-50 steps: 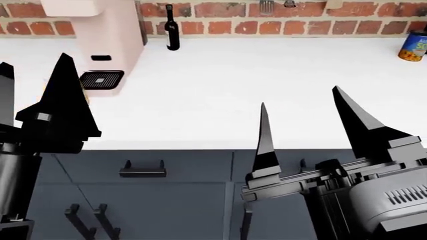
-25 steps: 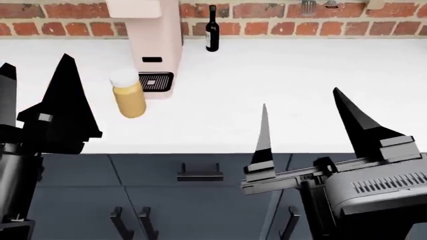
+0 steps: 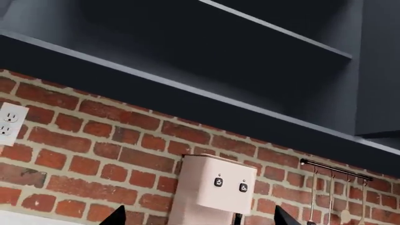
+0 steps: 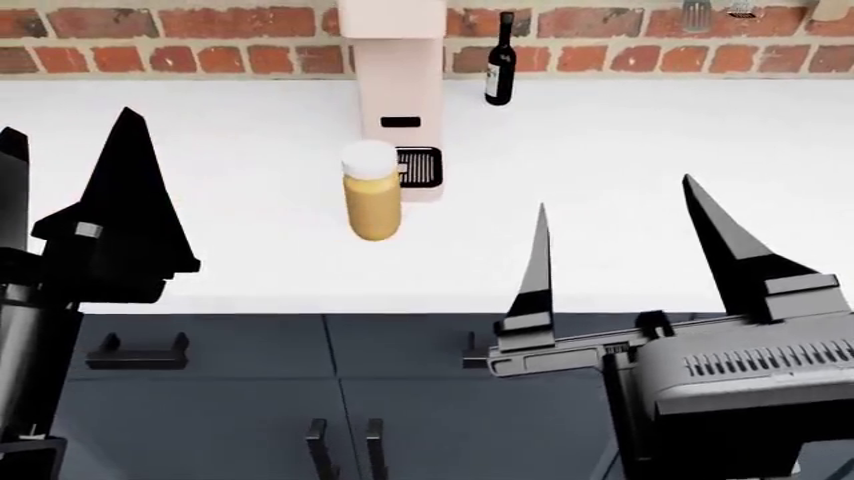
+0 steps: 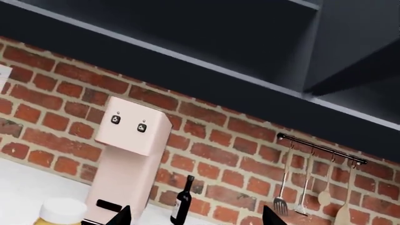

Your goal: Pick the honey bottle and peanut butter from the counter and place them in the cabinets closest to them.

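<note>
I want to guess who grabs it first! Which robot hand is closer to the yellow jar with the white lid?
Right, but only slightly. The jar stands on the counter between them. The right gripper is some way off on one side; the left gripper sits further off on the other. Neither touches it.

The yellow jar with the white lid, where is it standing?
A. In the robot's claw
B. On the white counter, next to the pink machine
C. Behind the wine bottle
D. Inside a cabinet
B: the jar stands on the counter beside the pink machine, untouched by either gripper.
</note>
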Controlling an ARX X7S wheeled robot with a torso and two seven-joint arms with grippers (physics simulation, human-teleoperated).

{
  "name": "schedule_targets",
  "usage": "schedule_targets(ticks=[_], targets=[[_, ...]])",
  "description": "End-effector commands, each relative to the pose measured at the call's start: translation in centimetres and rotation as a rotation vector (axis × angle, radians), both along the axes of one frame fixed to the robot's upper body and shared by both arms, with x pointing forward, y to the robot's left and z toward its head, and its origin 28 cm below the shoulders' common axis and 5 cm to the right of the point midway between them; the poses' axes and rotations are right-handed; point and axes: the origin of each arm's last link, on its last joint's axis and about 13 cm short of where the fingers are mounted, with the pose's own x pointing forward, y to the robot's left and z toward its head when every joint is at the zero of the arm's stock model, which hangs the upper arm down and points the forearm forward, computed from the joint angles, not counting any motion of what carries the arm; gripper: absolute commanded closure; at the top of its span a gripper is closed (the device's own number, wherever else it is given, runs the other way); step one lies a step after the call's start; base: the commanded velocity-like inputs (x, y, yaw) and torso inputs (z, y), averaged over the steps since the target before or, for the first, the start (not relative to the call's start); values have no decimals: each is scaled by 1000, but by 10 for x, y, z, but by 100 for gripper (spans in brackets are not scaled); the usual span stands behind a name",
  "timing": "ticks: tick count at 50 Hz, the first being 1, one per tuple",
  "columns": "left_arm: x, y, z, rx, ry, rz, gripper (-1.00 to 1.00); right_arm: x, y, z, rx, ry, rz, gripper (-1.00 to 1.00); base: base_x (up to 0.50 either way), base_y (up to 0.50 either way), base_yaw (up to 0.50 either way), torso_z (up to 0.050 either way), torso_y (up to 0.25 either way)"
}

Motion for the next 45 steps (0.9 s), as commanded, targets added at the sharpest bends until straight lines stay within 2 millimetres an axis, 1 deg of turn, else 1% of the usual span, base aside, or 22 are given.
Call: schedule_targets(ticks=[1,8,11,23,26,32,35,38,41,45], targets=[[0,-2,0,2,1,-19,-100,1,-2,1,53,21,30,-100,0,0,0,0,0],[0,-2,0,2,1,-20,-100,2,-3,1,70,35,54,-100,0,0,0,0,0],[0,-2,-1,2,1,-20,-100,2,-3,0,51,35,44,-100,0,0,0,0,0],[-1,-2,0,1,1,-19,-100,2,-3,-2,46,21,65,-100,491,50,0,0,0],[-1,-2,0,0,1,-19,-100,2,-2,-2,56,43,76,-100,467,-2,0,0,0],[0,-2,0,1,4,-16,-100,5,1,1,92,118,91,-100,0,0,0,0,4],[2,-3,-1,7,11,-11,-100,8,4,9,135,177,163,-100,0,0,0,0,0],[2,-3,-1,11,11,-8,-100,12,13,17,130,231,252,-100,0,0,0,0,0],[3,-3,-1,10,12,-8,-100,19,24,18,106,291,344,-100,0,0,0,0,0],[3,-3,-2,11,12,-8,-100,28,34,18,80,337,398,-100,0,0,0,0,0]])
